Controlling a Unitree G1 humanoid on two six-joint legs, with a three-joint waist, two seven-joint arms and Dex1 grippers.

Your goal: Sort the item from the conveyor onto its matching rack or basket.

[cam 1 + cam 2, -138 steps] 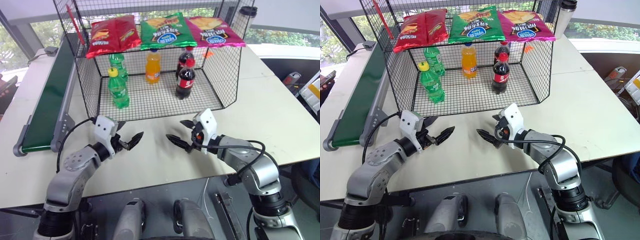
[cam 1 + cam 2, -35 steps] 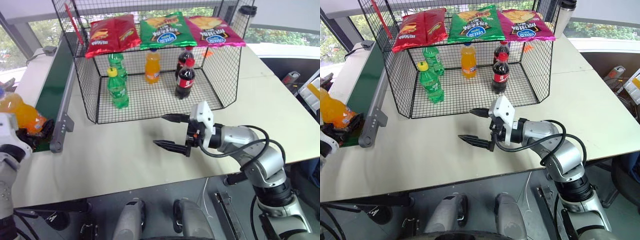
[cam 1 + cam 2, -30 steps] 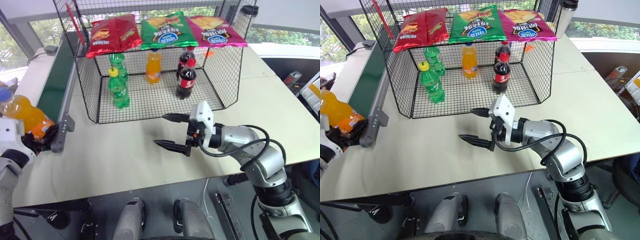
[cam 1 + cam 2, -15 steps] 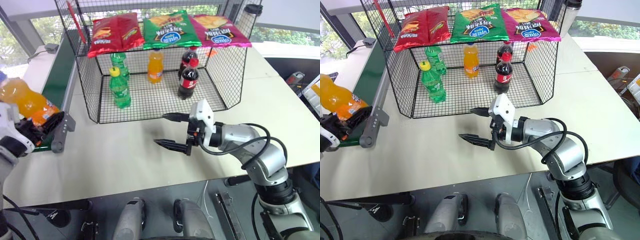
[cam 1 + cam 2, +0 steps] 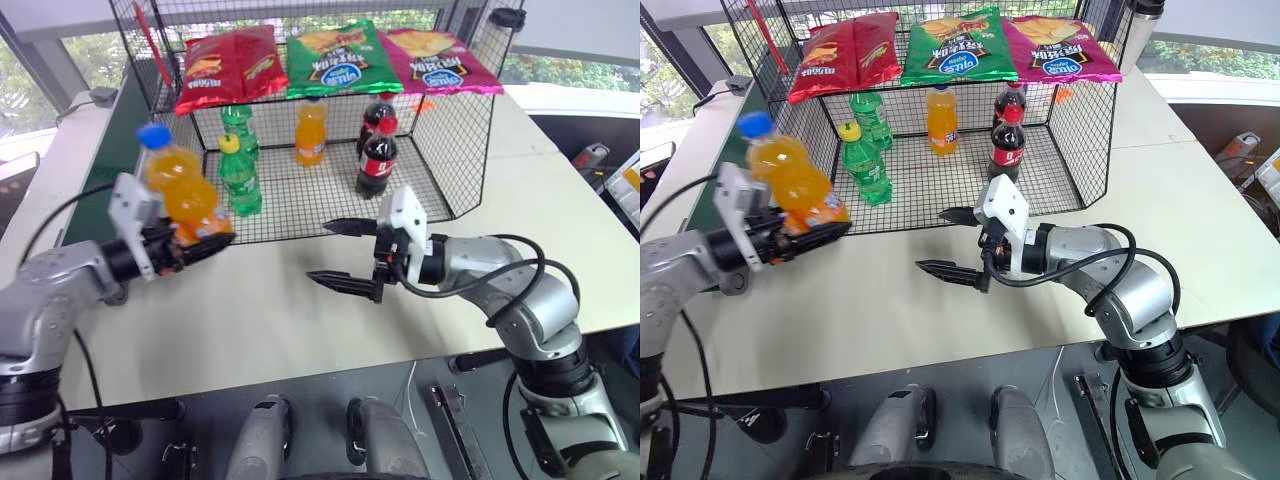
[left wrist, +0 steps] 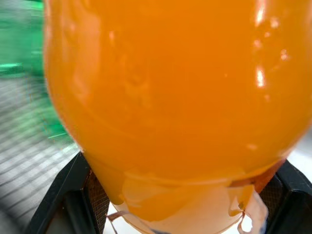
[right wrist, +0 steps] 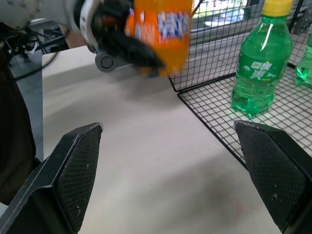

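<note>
Not many words could be read. Three chip bags lay on top of the black wire basket [image 5: 1080,130]. The green chip bag [image 5: 958,45] and the pink chip bag [image 5: 1060,48] each had a round blue badge with white letters, but the bags faced away, so the letters stood upside down and were too small to make out for sure. The red chip bag [image 5: 845,55] had white letters too, also upside down and not clear. The orange soda bottle [image 7: 161,29] had a label with blue and white letters, too blurred to read. The cola bottle [image 5: 1005,145] had a red label with white writing, too small to read.
</note>
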